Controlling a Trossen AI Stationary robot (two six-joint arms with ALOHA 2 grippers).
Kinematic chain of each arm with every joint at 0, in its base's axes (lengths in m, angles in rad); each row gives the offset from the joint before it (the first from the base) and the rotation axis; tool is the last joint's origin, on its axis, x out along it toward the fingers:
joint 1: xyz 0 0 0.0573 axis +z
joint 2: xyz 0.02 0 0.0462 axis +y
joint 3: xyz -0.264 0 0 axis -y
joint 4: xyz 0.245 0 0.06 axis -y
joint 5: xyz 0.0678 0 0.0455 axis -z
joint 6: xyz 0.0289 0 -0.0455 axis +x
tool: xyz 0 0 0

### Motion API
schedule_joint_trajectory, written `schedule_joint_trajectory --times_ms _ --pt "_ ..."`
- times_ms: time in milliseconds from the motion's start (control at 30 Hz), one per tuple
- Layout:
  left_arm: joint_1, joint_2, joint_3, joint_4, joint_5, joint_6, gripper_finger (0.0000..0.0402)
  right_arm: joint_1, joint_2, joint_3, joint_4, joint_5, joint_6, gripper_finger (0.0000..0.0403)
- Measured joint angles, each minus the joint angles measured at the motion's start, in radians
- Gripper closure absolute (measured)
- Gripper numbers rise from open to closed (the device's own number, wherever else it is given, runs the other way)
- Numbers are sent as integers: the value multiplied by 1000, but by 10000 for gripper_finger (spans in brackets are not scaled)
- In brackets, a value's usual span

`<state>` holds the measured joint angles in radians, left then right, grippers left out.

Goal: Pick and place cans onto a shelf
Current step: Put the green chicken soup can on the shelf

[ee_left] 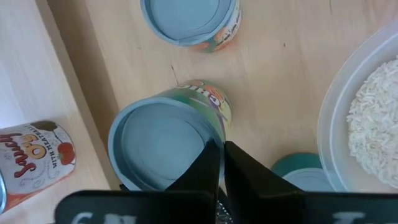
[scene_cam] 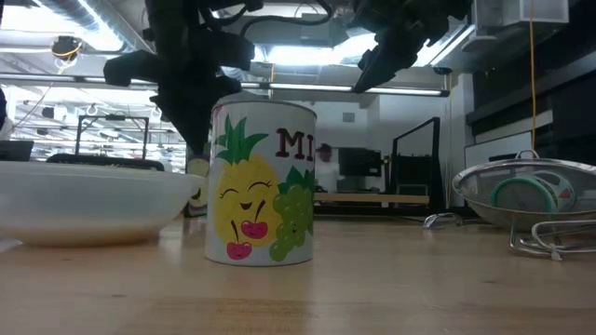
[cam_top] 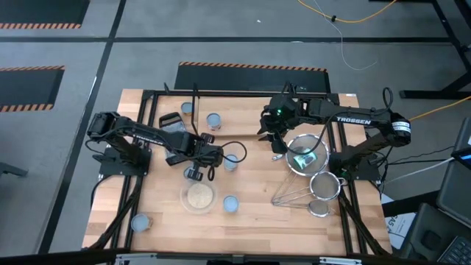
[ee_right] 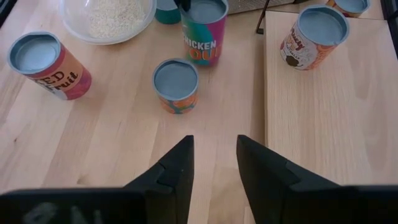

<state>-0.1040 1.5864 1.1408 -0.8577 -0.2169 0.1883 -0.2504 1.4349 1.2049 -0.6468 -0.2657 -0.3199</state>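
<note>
Can in hand: a teal-labelled can [ee_right: 204,31] stands upright on the worktop [ee_right: 118,143], beside the bowl of grains [ee_right: 109,22] and close to the long edge of the shelf [ee_right: 323,106].
Left gripper: the left gripper [ee_left: 222,163] sits over this can's rim with its fingers all but together. I cannot tell whether the rim is pinched between them.
Right gripper: the right gripper [ee_right: 214,168] hangs open and empty above bare worktop, alongside the shelf edge.
Other cans: two cans already stand on the shelf, one of them orange-labelled [ee_right: 316,37]. A short can [ee_right: 176,84] and a red fruit can [ee_right: 46,65] wait on the worktop, both apart from the teal one.
Step in hand: picking up the teal can, as I judge it.
Doing it well: a hold on a thin rim looks weak. Lift straight up and slowly, watch for tilt, and regrip around the body if it swings.
Edges: the shelf board sits higher than the worktop, so the can's base must clear that edge before it moves sideways.
Open room: the shelf has bare board next to the orange-labelled can. The bowl crowds one side, and the wire sieves [cam_top: 305,158] lie right beside the right gripper.
</note>
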Motion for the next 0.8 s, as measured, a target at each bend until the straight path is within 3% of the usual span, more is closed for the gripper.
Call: schedule_joint_trajectory --times_ms 467,800 --pt "0 0 0 -1 2 -2 330 0 0 0 0 0 -1 277" --pt "-2 0 20 -14 -2 -45 329 0 0 0 -1 2 -3 277"
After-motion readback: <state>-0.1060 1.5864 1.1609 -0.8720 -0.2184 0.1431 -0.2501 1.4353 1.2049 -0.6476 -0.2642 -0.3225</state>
